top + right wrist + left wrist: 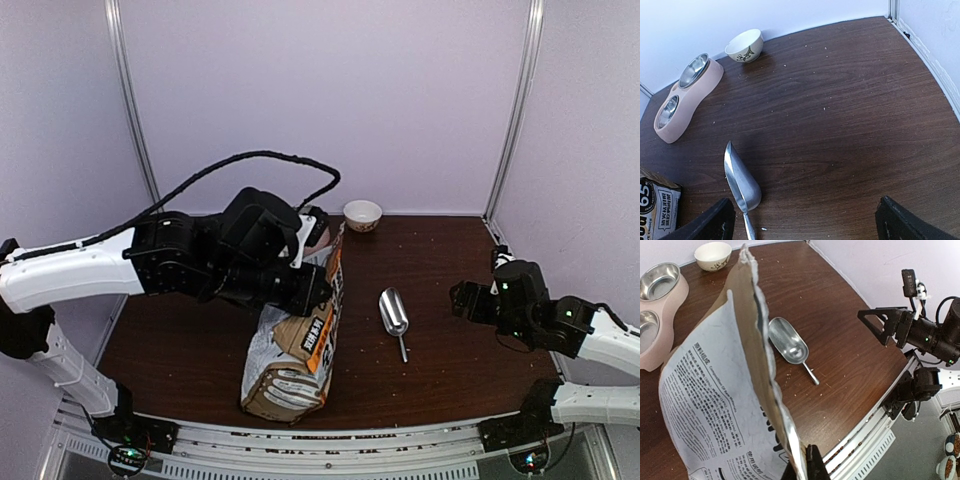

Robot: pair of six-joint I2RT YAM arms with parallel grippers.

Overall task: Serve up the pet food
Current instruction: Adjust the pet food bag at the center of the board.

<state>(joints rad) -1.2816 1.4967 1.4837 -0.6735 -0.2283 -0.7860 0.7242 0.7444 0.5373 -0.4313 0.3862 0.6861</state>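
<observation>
Tabletop (440,300) of dark wood carries everything, and the bag (300,350) is the biggest thing on it. It stands near the middle, slightly left, base toward the near edge and top leaning to the far side. The left hand (804,467) is clamped on the torn upper edge, so the bag looks propped by that grip rather than by its own stiffness. My guess is that this hold steadies the mouth for scooping. The pet food itself is not visible. It is presumably inside the bag, whose mouth shows only as a narrow slit in the left wrist view.

The pink feeder (675,127) lies at the far left with both steel cups showing no food, so serving is not yet done. The right hand (805,204) hovers low at the right side with fingers spread wide and nothing between them. It faces the metal scoop (393,311), which lies flat just right of the bag, handle toward the near edge, within easy reach. A small white bowl (745,50) sits at the far edge. Pale crumbs (824,108) dot the wood, too small to identify.
</observation>
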